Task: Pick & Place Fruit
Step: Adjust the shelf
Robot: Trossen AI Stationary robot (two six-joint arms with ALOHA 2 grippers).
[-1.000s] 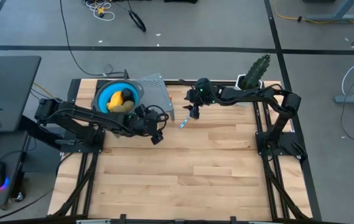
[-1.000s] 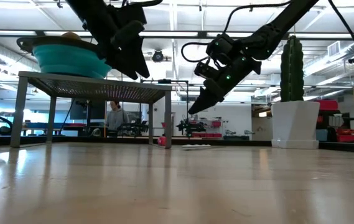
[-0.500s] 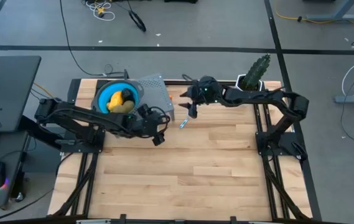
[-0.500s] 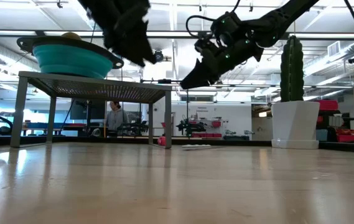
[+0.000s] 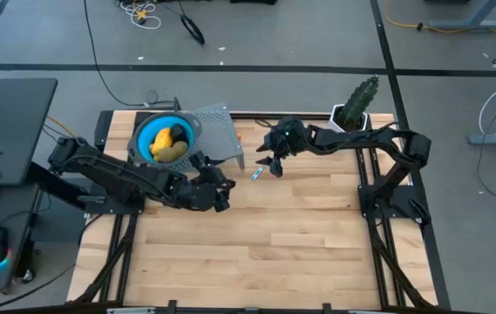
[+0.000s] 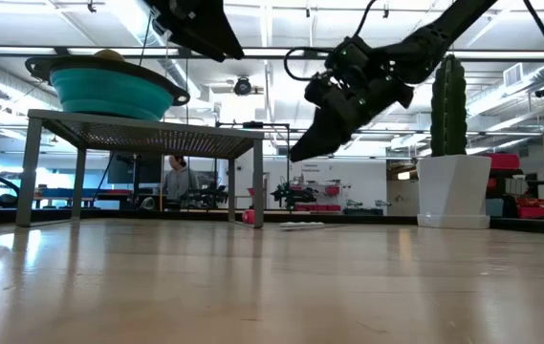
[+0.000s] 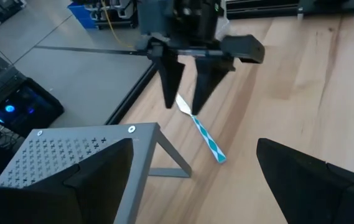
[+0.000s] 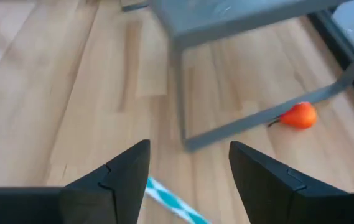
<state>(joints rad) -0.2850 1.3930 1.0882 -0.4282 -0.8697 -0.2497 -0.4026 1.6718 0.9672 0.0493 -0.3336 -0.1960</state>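
Observation:
A yellow-orange oval fruit point(image 5: 162, 137) and an olive-green one point(image 5: 174, 150) lie in the blue bowl point(image 5: 146, 133) on the grey perforated stand point(image 5: 220, 129). A small orange fruit point(image 8: 299, 116) rests on the table beside a leg of the stand. My right gripper point(image 5: 272, 164) is open and hangs well above the pale striped stick point(image 7: 204, 134), fingers pointing down on either side of its far end without touching it. My left gripper point(image 5: 218, 190) is open over the table, near the stand's front corner, facing the right gripper point(image 7: 185, 107).
A green cactus-like plant in a white pot point(image 5: 356, 103) stands at the far right corner of the table. The stand's legs point(image 6: 257, 182) and top block the far left area. Bare wooden table point(image 5: 265, 244) stretches toward the near edge.
My right gripper rose and swung toward the stand, then came back down over the striped stick. My left gripper drew slightly toward the near edge and rose. The fruit and the stick stayed where they were.

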